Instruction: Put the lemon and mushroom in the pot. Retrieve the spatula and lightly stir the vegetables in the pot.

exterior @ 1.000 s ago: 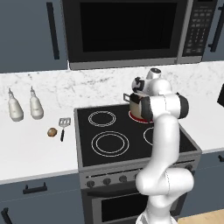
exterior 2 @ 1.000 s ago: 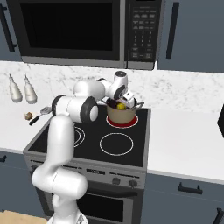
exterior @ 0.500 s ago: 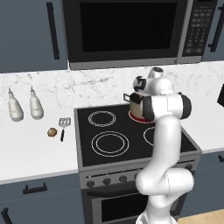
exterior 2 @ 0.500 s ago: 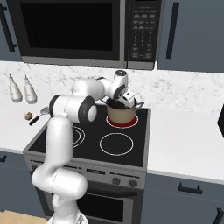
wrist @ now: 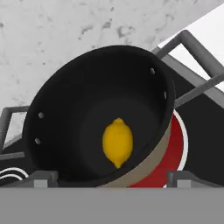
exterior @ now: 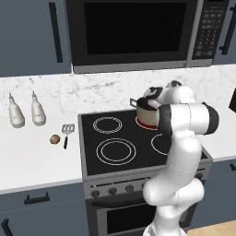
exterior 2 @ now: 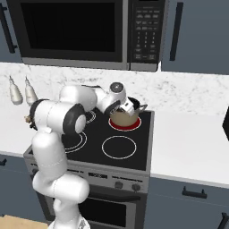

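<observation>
Mushroom (exterior: 55, 139) and spatula (exterior: 67, 133) lie on the counter (exterior: 37, 156) left of the stove (exterior: 115, 147), handle toward the front edge. Gripper (wrist: 112, 177), fingers spread and empty, hovers over the pot (wrist: 100, 122) on the red rear burner (wrist: 177, 148). Lemon (wrist: 117, 142) rests on the pot floor, long axis toward the rim.

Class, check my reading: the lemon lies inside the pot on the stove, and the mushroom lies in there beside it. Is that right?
Not quite. The lemon does lie in the pot, alone in the hand view. The left base view shows the mushroom on the counter, beside the spatula.
</observation>
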